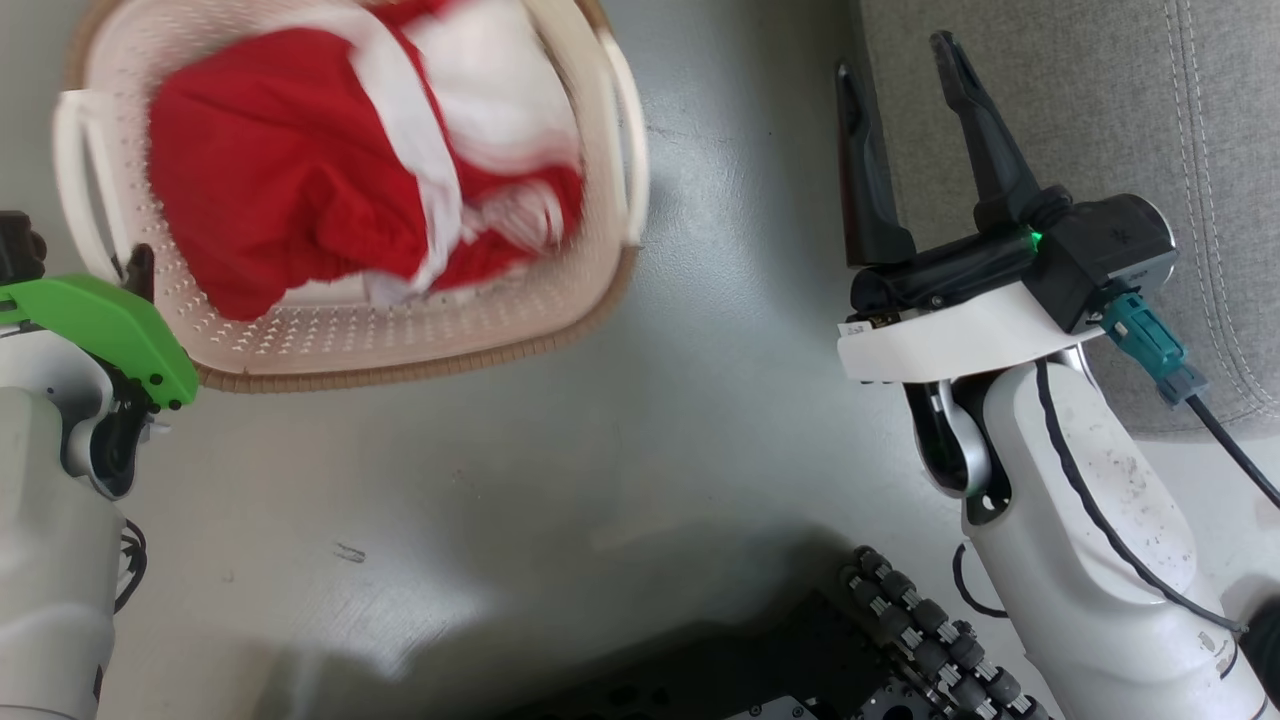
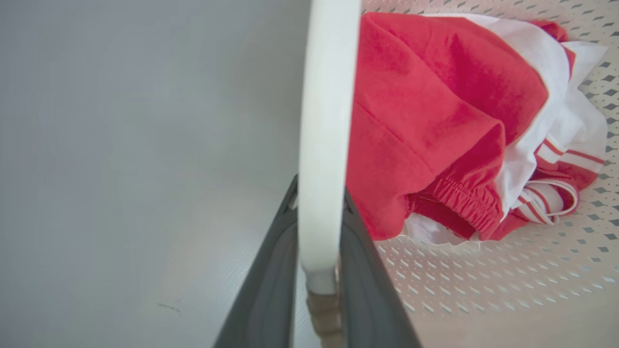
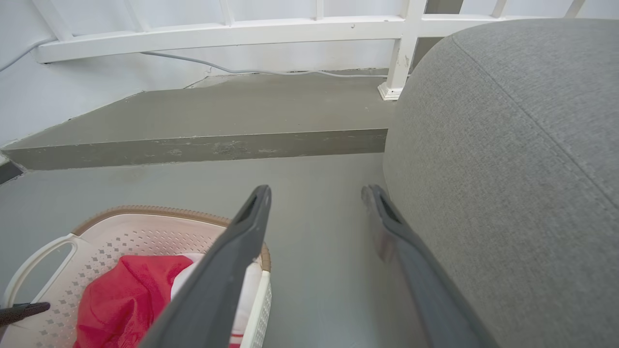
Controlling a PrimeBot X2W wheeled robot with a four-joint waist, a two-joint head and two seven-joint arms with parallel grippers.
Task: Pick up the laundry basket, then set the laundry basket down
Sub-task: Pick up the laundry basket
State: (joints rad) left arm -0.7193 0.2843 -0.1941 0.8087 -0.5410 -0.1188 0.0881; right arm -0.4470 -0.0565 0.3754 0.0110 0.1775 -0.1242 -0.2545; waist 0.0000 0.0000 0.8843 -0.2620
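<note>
The laundry basket (image 1: pixel 400 340) is cream-white and perforated with a brown woven rim, and it sits at the upper left of the head view, slightly blurred. Red-and-white clothing (image 1: pixel 280 190) lies inside it. My left gripper (image 1: pixel 130 275) is at the basket's left side, shut on its white side handle (image 2: pixel 324 121), which runs between the two dark fingers of that gripper (image 2: pixel 320 193). The clothing (image 2: pixel 425 111) lies just right of the handle. My right gripper (image 1: pixel 895 70) is open with nothing in it, well right of the basket. In the right wrist view this gripper (image 3: pixel 316 193) hangs over grey floor, with the basket (image 3: pixel 145 232) at the lower left.
A grey upholstered seat (image 1: pixel 1100 100) stands close against the right gripper's outer finger (image 3: pixel 401 232). Beyond is a raised grey step (image 3: pixel 217 125), a white railing (image 3: pixel 242 31) and a cable along the wall. My dark wheeled base (image 1: pixel 900 640) shows at the bottom.
</note>
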